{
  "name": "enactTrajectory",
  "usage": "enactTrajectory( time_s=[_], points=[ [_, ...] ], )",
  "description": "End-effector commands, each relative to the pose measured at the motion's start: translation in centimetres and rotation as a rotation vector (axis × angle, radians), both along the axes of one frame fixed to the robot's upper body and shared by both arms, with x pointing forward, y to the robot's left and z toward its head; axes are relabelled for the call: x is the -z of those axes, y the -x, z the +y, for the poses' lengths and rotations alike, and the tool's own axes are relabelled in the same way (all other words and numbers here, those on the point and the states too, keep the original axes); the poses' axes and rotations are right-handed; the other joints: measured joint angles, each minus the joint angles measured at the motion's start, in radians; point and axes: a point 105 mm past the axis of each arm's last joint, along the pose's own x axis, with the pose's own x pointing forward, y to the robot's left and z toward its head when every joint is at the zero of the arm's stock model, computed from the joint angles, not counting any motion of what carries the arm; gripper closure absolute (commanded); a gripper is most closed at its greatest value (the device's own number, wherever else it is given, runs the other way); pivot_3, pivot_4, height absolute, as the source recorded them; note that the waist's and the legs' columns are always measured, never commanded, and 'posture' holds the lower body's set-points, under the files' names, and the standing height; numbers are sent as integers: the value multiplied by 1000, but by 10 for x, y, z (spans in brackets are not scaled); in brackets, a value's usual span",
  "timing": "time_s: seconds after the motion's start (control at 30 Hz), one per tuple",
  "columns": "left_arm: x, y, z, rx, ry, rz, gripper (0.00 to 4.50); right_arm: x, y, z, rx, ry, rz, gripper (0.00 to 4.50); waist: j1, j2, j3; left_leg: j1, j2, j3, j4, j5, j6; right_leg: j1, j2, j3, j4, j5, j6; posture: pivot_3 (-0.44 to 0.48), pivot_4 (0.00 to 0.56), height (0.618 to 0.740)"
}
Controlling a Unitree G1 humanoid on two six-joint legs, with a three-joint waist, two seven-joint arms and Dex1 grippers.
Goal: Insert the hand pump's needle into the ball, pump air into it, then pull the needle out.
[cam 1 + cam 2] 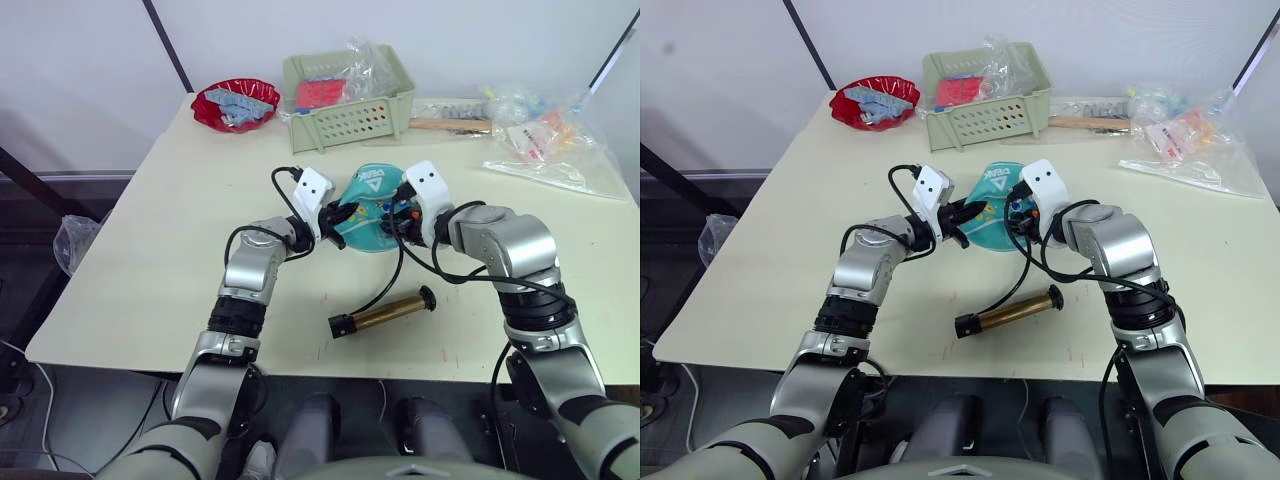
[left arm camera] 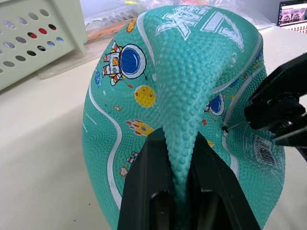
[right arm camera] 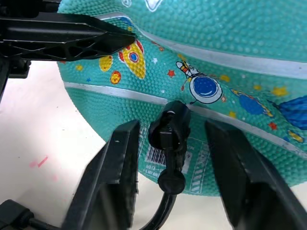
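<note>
While the soft, half-flat teal ball (image 1: 372,205) with white lines and cartoon spacemen sits near the middle of the pale table (image 1: 130,270), both arms reach in at it. The left gripper (image 2: 178,158) pinches a fold of the ball's bumpy skin tight between its 2 black fingers. The right gripper (image 3: 175,143) is on the other side of the ball, its fingers spread wide w/ the small black fitting of the needle (image 3: 170,132) between them, not squeezed. The fitting's tip touches the ball by the white barcode label (image 3: 156,155); I can't tell how far the pin is in. A thin black hose (image 1: 385,285) runs from there down to the brass-gold hand pump (image 1: 385,313), which lies flat on the table closer to the robot, apart from the ball. At the back of the table are a red bowl (image 1: 236,104), a pale green basket (image 1: 345,95) and some clear plastic bags (image 1: 545,140).
</note>
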Motion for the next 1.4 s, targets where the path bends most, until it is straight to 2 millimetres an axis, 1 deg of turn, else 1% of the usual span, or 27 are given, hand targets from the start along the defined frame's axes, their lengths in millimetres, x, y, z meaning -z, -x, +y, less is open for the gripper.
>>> enactTrajectory(
  time_s=[0.03, 0.4, 0.47, 0.5, 0.53, 0.57, 0.6, 0.67, 0.83, 0.97, 1.07, 1.2, 1.3, 1.4],
  points=[
    [37, 11, -9, 41, -46, 126, 4500, -17, -4, 0, 3, -24, -64, 1981, 0, 0, 0, 0, 0, 0, 0, 0, 0, 0, 0, 0, 0, 0, 0, 0, 150, 740],
    [39, 13, -9, 47, -50, 131, 4500, -18, -9, 0, 21, -38, -70, 1981, 0, 0, 0, 0, 0, 0, 0, 0, 0, 0, 0, 0, 1, 0, 0, 0, 150, 740],
    [39, 13, -9, 47, -51, 131, 4500, -18, -9, -1, 24, -40, -69, 2488, 0, 0, 0, 0, 0, 0, 0, 0, 0, 0, 0, 0, 1, 0, 0, 0, 150, 740],
    [39, 13, -9, 46, -50, 131, 4500, -18, -9, 0, 23, -40, -70, 2848, 0, 0, 0, 0, 0, 0, 0, 0, 0, 0, 0, 0, 1, 0, 0, 0, 150, 740],
    [39, 12, -9, 45, -50, 131, 4500, -18, -9, 0, 22, -39, -71, 2848, 0, 0, 0, 0, 0, 0, 0, 0, 0, 0, 0, 0, 1, 0, 0, 0, 150, 740],
    [39, 12, -9, 45, -50, 131, 4500, -18, -9, 0, 21, -39, -72, 3510, 0, 0, 0, 0, 0, 0, 0, 0, 0, 0, 0, 0, 1, 0, 0, 0, 150, 740],
    [39, 12, -9, 43, -50, 131, 4500, -18, -9, 0, 16, -38, -77, 3935, 0, 0, 0, 0, 0, 0, 0, 0, 0, 0, 0, 0, 1, 0, 0, 0, 150, 740],
    [39, 12, -8, 37, -51, 131, 4500, -19, -8, 1, -2, -23, -90, 4081, -1, 0, 0, 0, 0, 1, 1, 0, 0, 0, 0, 0, 1, 0, 0, 0, 150, 740],
    [38, 10, -9, 37, -42, 130, 4500, -16, -7, 1, -54, 92, -114, 4086, 0, 0, 0, 0, 0, 1, 1, 0, 0, 0, 0, 0, 1, 0, 0, 0, 150, 740],
    [37, 10, -12, 45, -40, 128, 4500, -11, -7, 6, -165, 274, -177, 4086, 0, 0, 0, 0, -1, 1, 2, 0, 0, 0, 0, 0, 2, 0, 0, 0, 150, 740],
    [37, 10, -13, 51, -42, 130, 4500, -8, -7, 13, -239, 356, -192, 4086, -2, 0, 0, 1, -1, 0, 2, 1, 0, 1, 0, 0, 2, 0, 0, 0, 150, 740],
    [38, 10, -13, 52, -46, 129, 4500, 0, -8, 18, -305, 442, -160, 4086, -7, 0, 0, 2, -1, 0, 2, 1, 0, 2, 0, 0, 2, 0, 0, 0, 150, 740],
    [36, 9, -14, 53, -43, 126, 4500, 6, -11, 19, -313, 486, -134, 4086, -12, 0, -1, 3, -1, 0, 3, 1, 0, 2, 0, 0, 3, 0, 0, 0, 150, 740],
    [36, 9, -14, 52, -44, 124, 4500, 10, -15, 20, -318, 516, -113, 4086, -15, 0, -1, 7, -1, 0, 3, 1, 0, 7, 0, 0, 3, 0, 0, 0, 150, 740]
  ],
)
